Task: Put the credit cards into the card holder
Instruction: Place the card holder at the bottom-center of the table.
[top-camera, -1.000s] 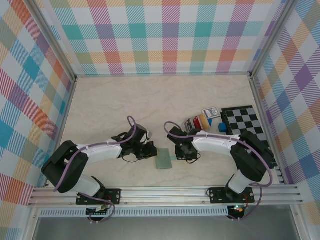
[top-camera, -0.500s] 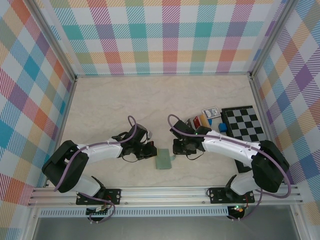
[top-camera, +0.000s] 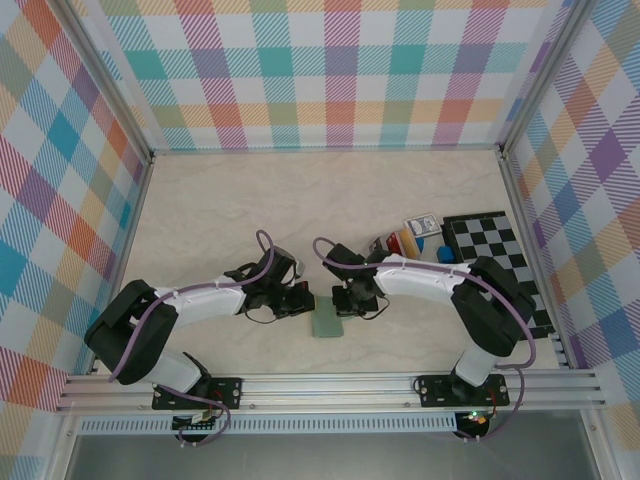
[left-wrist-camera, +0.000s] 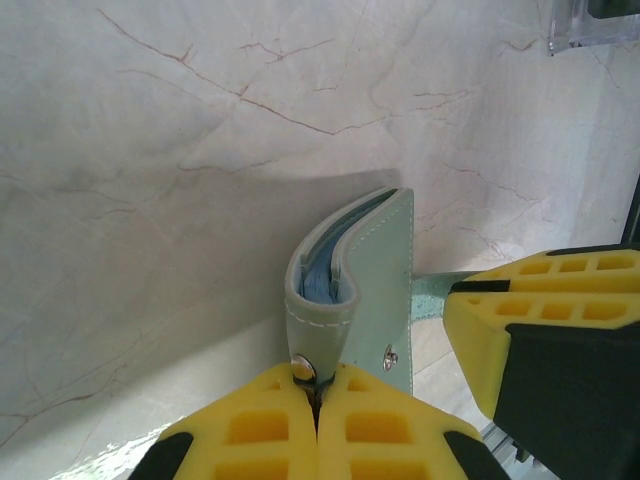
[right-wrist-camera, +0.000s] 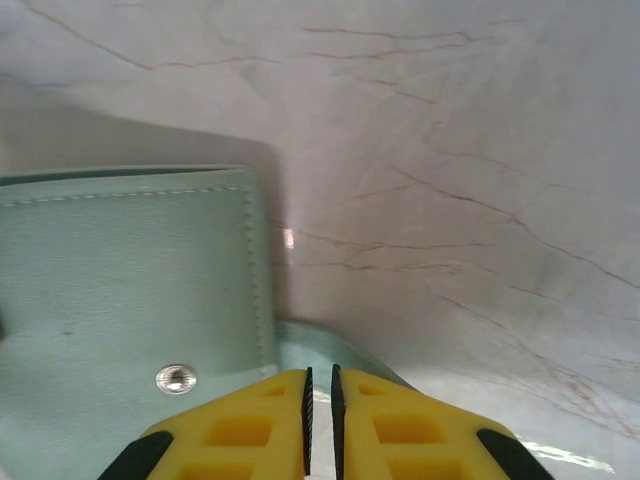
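Table (top-camera: 250, 210) is a pale marble top, w/ both arms meeting near front centre over the card holder (top-camera: 327, 324), which lies just ahead of the bases, betw the two wrists. Checkerboard (top-camera: 492, 248) sits far rt, w/ a playing-card pack (top-camera: 421, 226) at its left edge. Credit cards (top-camera: 397, 243) are a red/orange heap just beside that pack, well apart from the holder, so by my read none is in yet. Task looks barely begun, prob. at the opening-the-holder step, w/ every card's pick and insert left to do. L gripper (top-camera: 302, 303) is pressed together on the holder's left edge. R gripper (top-camera: 352, 305) has fingers nearly touching, apparently nipping a thin green flap (right-wrist-camera: 340, 355) of the holder. Views differ: top cam gives layout and the cards, but there the holder reads as a plain green square. L wrist cam shows it partly agape w/ blue-grey lining (left-wrist-camera: 320, 282) in the fold and no card visible inside. R wrist cam shows the flat outer face and a small metal snap stud (right-wrist-camera: 175, 378)
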